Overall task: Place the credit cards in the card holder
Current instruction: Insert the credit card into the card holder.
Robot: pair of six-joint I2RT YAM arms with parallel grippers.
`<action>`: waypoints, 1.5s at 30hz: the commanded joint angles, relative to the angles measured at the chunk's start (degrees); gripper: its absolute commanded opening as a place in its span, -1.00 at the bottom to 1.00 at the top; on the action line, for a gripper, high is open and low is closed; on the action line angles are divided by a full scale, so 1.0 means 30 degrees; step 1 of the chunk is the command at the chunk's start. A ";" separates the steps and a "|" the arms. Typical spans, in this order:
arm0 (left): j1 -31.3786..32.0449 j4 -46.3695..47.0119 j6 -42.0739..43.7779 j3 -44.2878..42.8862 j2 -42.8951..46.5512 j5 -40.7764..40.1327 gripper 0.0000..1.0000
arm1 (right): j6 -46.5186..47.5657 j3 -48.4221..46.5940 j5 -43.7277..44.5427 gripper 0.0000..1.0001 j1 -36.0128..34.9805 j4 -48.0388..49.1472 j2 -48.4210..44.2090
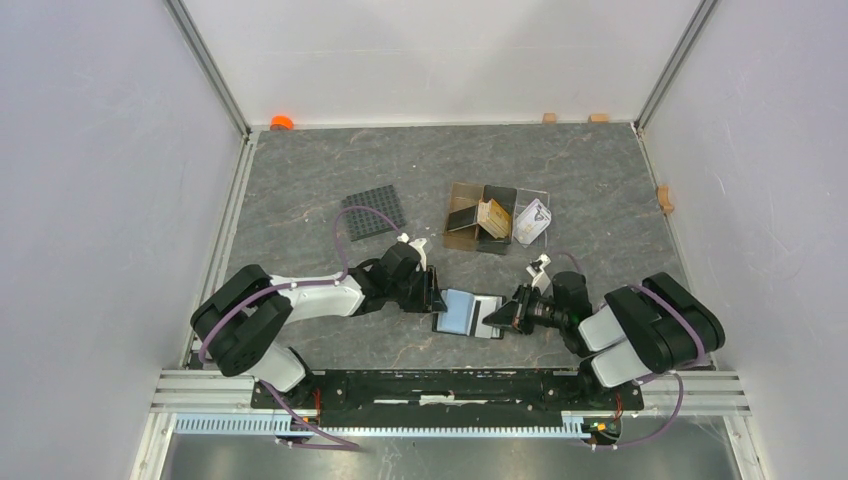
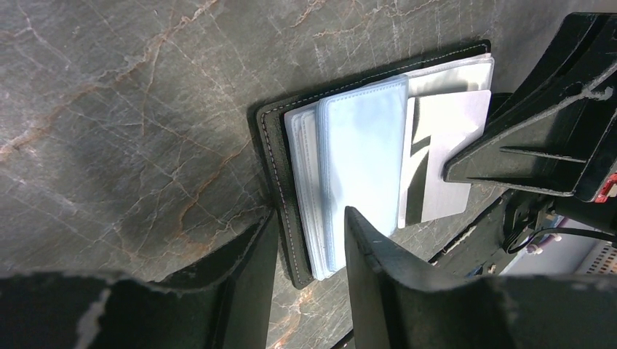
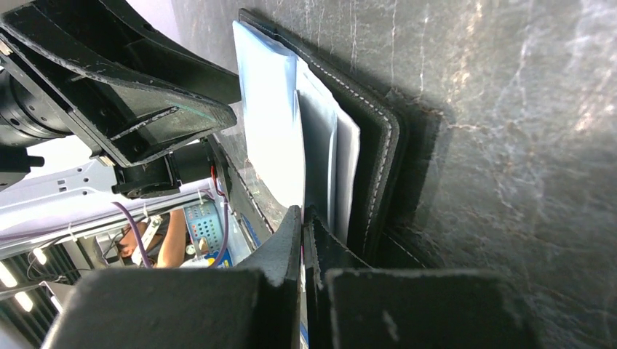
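The black card holder [image 1: 462, 312] lies open on the table between my grippers, its pale blue-grey sleeves [image 2: 364, 160] facing up. My left gripper [image 1: 437, 297] is open and straddles its left edge [image 2: 309, 225]: one finger beside the black cover [image 2: 273, 145], the other over the sleeves. My right gripper [image 1: 503, 318] is shut [image 3: 302, 218] on a whitish credit card with a dark stripe [image 2: 444, 145]. The card's far end sits among the sleeves [image 3: 273, 123], next to the cover [image 3: 382, 145]. Tan-orange cards [image 1: 492, 213] stand in the box behind.
A brown translucent compartment box [image 1: 462, 228] stands behind the holder. A clear plastic tray [image 1: 535, 218] with something whitish in it is to its right. A black gridded mat [image 1: 373, 212] lies at the back left. Small orange and tan bits sit along the back wall.
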State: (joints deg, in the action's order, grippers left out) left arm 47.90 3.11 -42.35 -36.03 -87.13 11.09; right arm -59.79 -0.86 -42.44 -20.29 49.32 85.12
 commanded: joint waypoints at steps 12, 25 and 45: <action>-0.0115 -0.0710 0.1275 0.0409 -0.0610 -0.0326 -0.17 | -0.1276 -0.0056 0.0756 -1.00 -0.0742 0.3539 0.2158; -0.0146 -0.0937 0.1531 0.0407 -0.0709 -0.0329 -0.31 | -0.1136 -0.0904 0.0925 -1.00 -0.1021 0.4126 0.3849; -0.0322 -0.1786 0.1917 0.0443 -0.0873 -0.0923 -0.54 | 0.1059 -0.1926 0.1624 -1.00 -0.0957 0.0861 0.3663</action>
State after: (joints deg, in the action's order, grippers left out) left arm 47.31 2.87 -40.45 -35.94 -87.66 11.16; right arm -62.04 -4.97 -41.98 -23.16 59.61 97.38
